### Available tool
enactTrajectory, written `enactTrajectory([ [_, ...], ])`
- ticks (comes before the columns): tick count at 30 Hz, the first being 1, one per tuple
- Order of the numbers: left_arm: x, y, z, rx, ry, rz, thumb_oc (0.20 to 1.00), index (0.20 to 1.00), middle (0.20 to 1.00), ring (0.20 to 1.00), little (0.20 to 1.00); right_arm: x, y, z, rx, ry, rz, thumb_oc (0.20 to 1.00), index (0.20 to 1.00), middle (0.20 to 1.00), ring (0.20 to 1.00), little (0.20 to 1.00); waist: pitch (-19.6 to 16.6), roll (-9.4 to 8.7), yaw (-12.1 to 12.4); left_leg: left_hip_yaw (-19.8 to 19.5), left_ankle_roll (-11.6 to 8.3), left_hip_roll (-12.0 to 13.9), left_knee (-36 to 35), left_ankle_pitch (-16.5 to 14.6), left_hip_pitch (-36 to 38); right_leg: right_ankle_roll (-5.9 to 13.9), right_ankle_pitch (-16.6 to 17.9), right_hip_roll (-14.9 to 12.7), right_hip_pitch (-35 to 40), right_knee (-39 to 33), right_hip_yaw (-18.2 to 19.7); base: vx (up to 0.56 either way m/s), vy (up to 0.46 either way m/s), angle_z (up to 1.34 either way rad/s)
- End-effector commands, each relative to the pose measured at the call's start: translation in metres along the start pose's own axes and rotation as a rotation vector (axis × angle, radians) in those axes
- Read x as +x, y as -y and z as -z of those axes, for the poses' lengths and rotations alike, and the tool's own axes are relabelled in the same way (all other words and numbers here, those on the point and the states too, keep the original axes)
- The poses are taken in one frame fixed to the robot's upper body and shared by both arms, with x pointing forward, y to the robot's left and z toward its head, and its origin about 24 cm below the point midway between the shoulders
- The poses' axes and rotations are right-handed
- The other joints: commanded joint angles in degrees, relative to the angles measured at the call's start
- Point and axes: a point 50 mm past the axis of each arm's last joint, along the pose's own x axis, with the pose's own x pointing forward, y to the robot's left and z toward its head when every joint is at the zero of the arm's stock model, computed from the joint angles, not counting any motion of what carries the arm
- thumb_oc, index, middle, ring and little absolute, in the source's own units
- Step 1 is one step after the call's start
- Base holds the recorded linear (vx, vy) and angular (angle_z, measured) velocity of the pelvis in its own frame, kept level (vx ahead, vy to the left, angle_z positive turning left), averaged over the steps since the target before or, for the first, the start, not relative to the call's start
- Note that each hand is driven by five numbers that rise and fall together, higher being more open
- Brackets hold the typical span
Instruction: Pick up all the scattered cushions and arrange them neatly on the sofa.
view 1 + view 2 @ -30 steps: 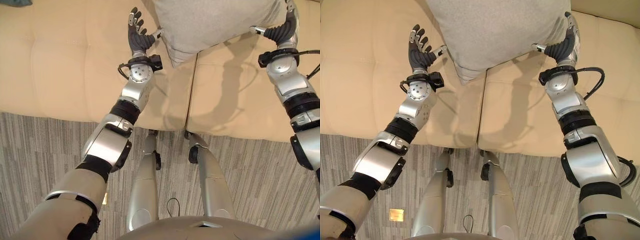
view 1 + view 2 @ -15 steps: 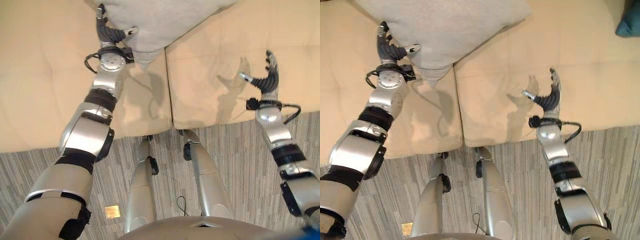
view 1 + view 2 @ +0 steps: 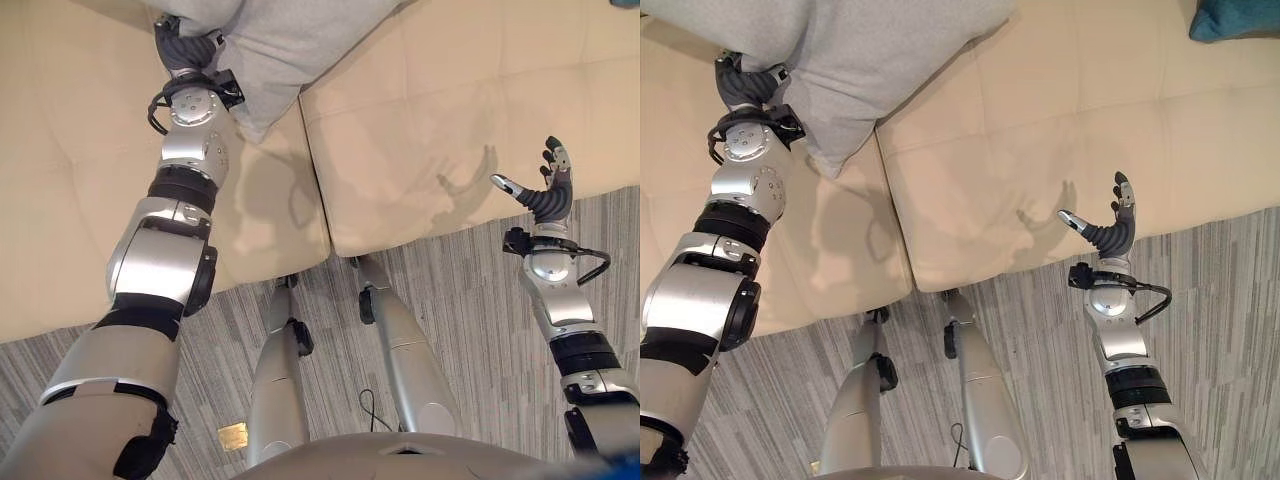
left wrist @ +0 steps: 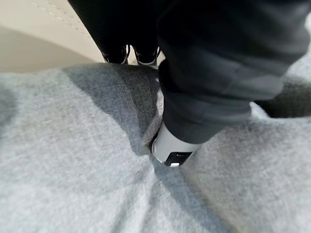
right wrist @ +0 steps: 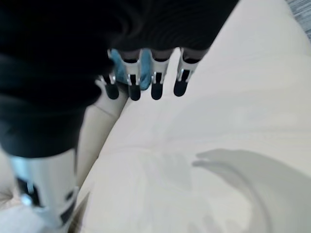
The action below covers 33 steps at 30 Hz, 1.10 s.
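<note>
A large grey cushion (image 3: pixel 285 40) lies tilted on the cream sofa (image 3: pixel 430 130), at the back left. My left hand (image 3: pixel 186 48) is at the cushion's left edge. In the left wrist view its thumb (image 4: pixel 174 145) digs into the grey cloth (image 4: pixel 73 160), with the fingers on the far side of the edge, so it pinches the cushion. Over the sofa's front edge hangs my right hand (image 3: pixel 1108 232), open, fingers (image 5: pixel 155 82) straight and holding nothing. A teal cushion (image 3: pixel 1230 18) sits at the far right of the sofa.
The seam (image 3: pixel 315 170) between two seat pads runs from the grey cushion to the front edge. Striped grey carpet (image 3: pixel 480 320) lies before the sofa, with a small gold tag (image 3: pixel 233 436) on it.
My right hand has let go of the grey cushion and drawn back to the sofa's front edge. The left hand keeps hold of it. The camera has swung, shifting the whole scene.
</note>
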Motion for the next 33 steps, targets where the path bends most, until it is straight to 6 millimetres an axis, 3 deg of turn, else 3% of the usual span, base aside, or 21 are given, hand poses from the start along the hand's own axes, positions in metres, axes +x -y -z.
enactTrajectory([
  [1,-0.007,0.039,-0.063,0.092,0.330,0.178,0.200,0.200,0.200,0.200,0.200,-0.001,0.014,-0.002,-0.009,0.055,0.022,1.000,1.000,1.000,1.000,1.000,-5.9,-0.02,-1.1,-3.4,-4.58,2.2,0.3,-7.4,5.9,8.56,3.3,-1.1,8.2,-13.4,-3.2,0.00,0.000,0.00],
  [10,-0.013,0.032,-0.119,0.408,0.670,0.174,0.200,0.200,0.200,0.200,0.200,-0.008,0.022,0.001,-0.052,0.084,-0.015,1.000,1.000,1.000,1.000,1.000,-6.9,0.71,-0.5,-3.1,-4.70,2.3,0.3,-7.5,6.9,8.96,3.3,-1.5,9.3,-13.5,-3.4,0.00,0.000,0.00],
  [28,0.011,-0.015,-0.123,0.593,0.621,0.013,0.200,0.200,0.200,0.200,0.200,-0.013,0.023,-0.001,-0.090,0.113,-0.068,1.000,1.000,1.000,1.000,1.000,-6.1,1.09,-0.6,-2.5,-4.34,2.0,0.3,-7.3,7.3,8.94,3.8,-2.1,9.7,-13.4,-3.2,0.00,0.003,-0.01],
  [29,0.012,-0.016,-0.125,0.599,0.621,0.009,0.736,0.736,0.736,0.736,0.736,-0.012,0.025,-0.001,-0.096,0.115,-0.070,1.000,1.000,1.000,1.000,1.000,-6.0,1.09,-0.6,-2.5,-4.32,2.0,0.3,-7.3,7.2,8.96,3.8,-2.1,9.6,-13.4,-3.2,0.00,0.000,0.00],
  [30,0.013,-0.017,-0.126,0.602,0.615,0.005,1.000,1.000,1.000,1.000,1.000,-0.012,0.026,-0.002,-0.094,0.117,-0.068,1.000,1.000,1.000,1.000,1.000,-5.9,1.06,-0.6,-2.5,-4.28,2.0,0.3,-7.2,7.1,8.93,3.9,-2.1,9.5,-13.4,-3.1,0.00,0.000,0.00],
  [33,0.011,-0.012,-0.136,0.584,0.642,0.007,1.000,1.000,1.000,1.000,1.000,-0.013,0.026,0.001,-0.093,0.106,-0.070,1.000,1.000,1.000,1.000,1.000,-5.3,0.91,-0.6,-2.5,-4.26,2.0,0.3,-7.1,7.0,9.00,4.0,-2.2,9.2,-13.4,-3.2,0.00,0.000,0.00],
])
